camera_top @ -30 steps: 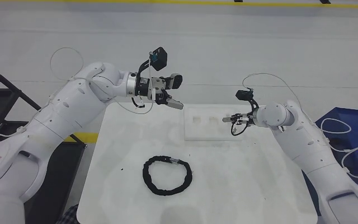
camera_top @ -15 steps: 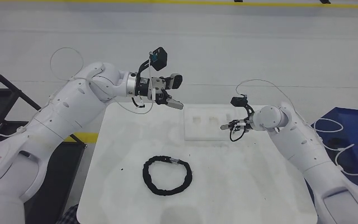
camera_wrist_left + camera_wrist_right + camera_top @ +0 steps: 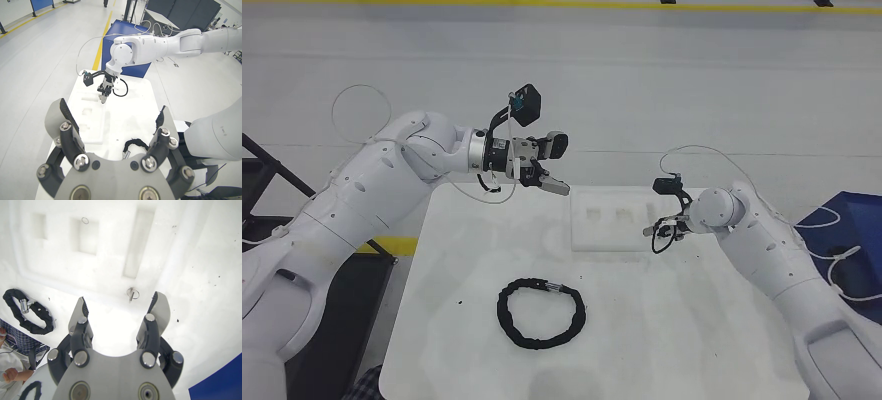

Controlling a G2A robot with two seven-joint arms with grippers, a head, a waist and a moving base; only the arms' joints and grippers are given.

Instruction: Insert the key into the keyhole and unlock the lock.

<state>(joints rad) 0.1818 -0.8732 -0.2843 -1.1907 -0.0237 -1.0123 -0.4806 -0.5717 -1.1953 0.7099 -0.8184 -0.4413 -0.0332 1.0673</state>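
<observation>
White bench, near edge first: the chain lock (image 3: pixel 541 313) lies in a closed loop, nothing touching it. Beyond it, over the foam tray (image 3: pixel 592 238), your right gripper (image 3: pixel 119 296) has drifted in during the last second and hangs just short of the key (image 3: pixel 132 294), fingers spread. Pickup looks next. Farther back, your left gripper (image 3: pixel 113 104) hovers, fingers spread. Key blade and keyhole are too small to read.
</observation>
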